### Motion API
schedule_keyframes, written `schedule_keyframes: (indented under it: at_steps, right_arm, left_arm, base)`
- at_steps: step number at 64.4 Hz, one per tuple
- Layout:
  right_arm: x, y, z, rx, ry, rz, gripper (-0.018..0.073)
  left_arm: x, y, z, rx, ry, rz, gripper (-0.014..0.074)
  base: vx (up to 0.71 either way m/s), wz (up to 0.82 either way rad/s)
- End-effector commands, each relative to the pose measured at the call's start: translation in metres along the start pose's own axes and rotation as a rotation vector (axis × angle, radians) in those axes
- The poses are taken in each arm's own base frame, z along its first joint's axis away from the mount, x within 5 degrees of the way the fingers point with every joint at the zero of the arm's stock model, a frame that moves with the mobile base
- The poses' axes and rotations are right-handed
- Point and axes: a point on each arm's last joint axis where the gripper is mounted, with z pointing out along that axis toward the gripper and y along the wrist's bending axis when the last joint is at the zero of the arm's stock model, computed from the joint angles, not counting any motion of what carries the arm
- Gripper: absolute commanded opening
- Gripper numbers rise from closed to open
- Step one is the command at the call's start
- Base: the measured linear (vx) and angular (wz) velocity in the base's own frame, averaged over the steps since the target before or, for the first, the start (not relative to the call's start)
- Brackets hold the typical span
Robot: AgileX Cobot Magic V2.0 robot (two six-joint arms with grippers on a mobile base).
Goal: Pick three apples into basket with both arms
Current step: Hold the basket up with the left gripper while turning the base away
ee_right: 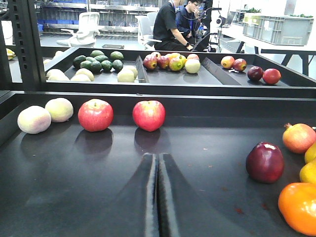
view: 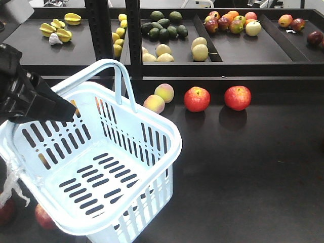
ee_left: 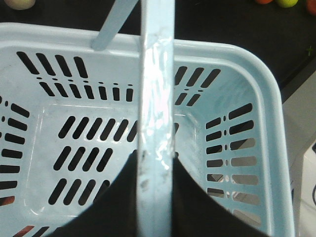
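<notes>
The left claw [ee_left: 155, 165] clamped the handle [ee_left: 157, 74] of the empty basket [ee_left: 59, 35] — the right claw [ee_right: 158, 158] was pressed together on nothing — while two red apples [view: 197, 98] [view: 237, 97] sat on the surface [view: 253, 167].

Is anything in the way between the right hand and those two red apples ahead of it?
Nothing visible: only bare black tabletop lies between the right hand and the two red apples.

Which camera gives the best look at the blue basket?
The exterior front-facing view: it shows nearly the whole basket, empty, held by the left gripper. The left wrist view shows only its slotted inside and handle from above. The right wrist view does not show it.
</notes>
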Motion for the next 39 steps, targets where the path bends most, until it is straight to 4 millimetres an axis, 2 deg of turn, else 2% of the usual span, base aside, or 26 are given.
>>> schedule_keyframes:
  at_steps: [1, 39]
  right_arm:
    - [-0.0036, 0.0009, -0.0002, -0.008, -0.071, -0.015, -0.0004]
    - [-0.0036, 0.0009, -0.0002, -0.008, -0.071, -0.015, -0.0004]
  left_arm:
    - [-0.0037, -0.0108, -0.0162, 0.034, -0.087, 0.007, -0.0008]
    - [-0.0037, -0.0108, -0.0162, 0.034, -0.087, 0.007, -0.0008]
  base:
    - [0.0, 0.0]
    - [-0.01, 0.02]
